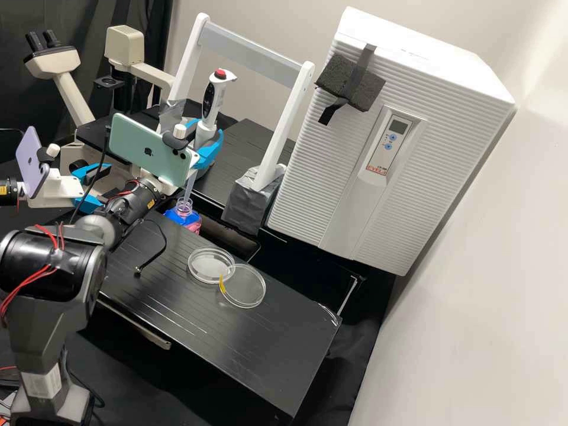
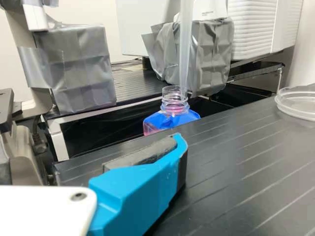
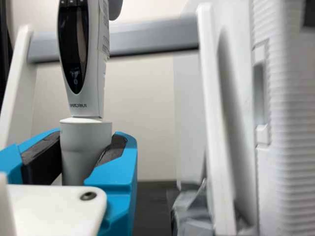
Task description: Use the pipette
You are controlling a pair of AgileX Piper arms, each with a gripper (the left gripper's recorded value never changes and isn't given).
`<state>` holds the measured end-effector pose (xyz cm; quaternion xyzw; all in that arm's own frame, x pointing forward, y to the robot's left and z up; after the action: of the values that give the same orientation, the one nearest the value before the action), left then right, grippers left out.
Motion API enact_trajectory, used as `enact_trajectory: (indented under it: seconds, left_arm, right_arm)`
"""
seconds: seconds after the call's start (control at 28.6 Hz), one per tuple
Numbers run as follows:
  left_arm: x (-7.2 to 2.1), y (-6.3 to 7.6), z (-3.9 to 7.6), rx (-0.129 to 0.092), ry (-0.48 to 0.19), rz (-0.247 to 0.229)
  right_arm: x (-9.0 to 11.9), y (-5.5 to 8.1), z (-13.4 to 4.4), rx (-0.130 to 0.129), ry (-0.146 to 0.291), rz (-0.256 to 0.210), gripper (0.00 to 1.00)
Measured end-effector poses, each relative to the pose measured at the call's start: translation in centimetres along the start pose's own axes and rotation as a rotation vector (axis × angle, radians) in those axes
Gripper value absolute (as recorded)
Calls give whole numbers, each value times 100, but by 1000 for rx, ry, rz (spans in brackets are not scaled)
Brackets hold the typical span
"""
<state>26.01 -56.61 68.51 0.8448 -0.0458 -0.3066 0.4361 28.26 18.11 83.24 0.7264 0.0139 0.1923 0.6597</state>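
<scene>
A white pipette with a red button stands upright, and my right gripper is shut on its lower body. Its long clear tip reaches down into the neck of a small open bottle of pink liquid at the far edge of the black plate. Two clear petri dishes lie side by side mid-plate, one with a yellow mark. My left gripper is open and holds nothing, low at the plate's left; one of its blue fingers points towards the bottle.
A large white ribbed machine stands at the right. A white frame with grey-taped feet rises behind the bottle. A microscope is at the far left. Phones are mounted on the arms. The plate's near half is bare.
</scene>
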Motion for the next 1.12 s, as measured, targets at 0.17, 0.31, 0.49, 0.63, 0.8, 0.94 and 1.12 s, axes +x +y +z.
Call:
enact_trajectory:
  seconds: [0.17,0.31,0.49,0.63,0.8,0.94,1.12]
  left_arm:
    - [0,-5,34,-3,-10,0]
    - [0,-12,70,-1,-21,-2]
    - [0,-17,100,-1,-31,-3]
    - [4,-27,102,0,-32,-4]
    - [12,-45,125,-4,-42,0]
    - [11,-49,153,0,-55,0]
    - [10,-51,188,4,-71,2]
  right_arm:
    - [-30,151,-102,31,34,27,0]
    - [-75,279,-125,55,40,28,0]
    - [-184,429,-85,40,25,12,0]
    - [-331,617,-17,-10,30,23,0]
    - [-505,855,85,-2,21,86,0]
    - [-632,1011,158,25,1,145,0]
    - [-753,1106,235,11,-14,173,0]
